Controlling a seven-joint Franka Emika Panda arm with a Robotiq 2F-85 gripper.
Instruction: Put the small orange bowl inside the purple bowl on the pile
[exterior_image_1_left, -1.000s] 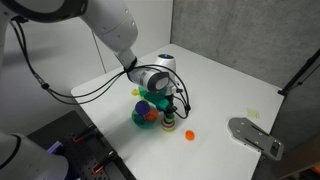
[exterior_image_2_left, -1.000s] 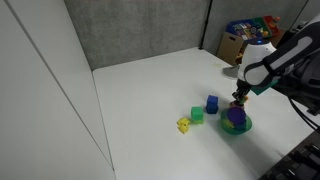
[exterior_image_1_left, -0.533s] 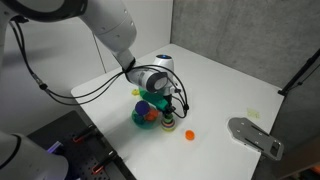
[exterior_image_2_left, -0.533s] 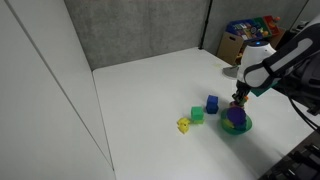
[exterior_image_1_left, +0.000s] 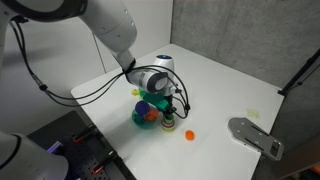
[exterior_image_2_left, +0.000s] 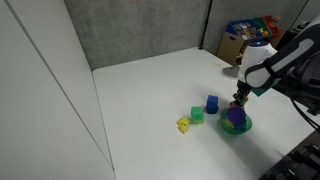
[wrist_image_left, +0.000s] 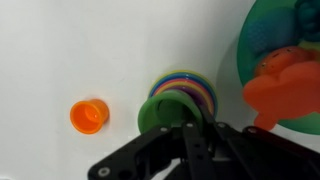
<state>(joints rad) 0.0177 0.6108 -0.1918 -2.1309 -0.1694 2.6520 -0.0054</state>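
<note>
Blue block (exterior_image_2_left: 212, 103), green block (exterior_image_2_left: 197, 115) and yellow block (exterior_image_2_left: 184, 125) lie close together

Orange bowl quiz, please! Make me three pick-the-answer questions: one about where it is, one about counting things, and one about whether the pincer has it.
1. Where is the orange bowl?
A) on the floor
B) on the table, beside the rainbow stack
C) on a shelf

2. How many cubes are on the table?
A) one
B) three
C) six

3. What is happening to the orange bowl?
A) the pincer grips it
B) it lies free
C) it is broken in two

Answers:
1 B: the wrist view shows it alone on the white top.
2 B: an exterior view shows one blue, one green and one yellow.
3 B: the pincer hangs over the stack, apart from the bowl.
</note>
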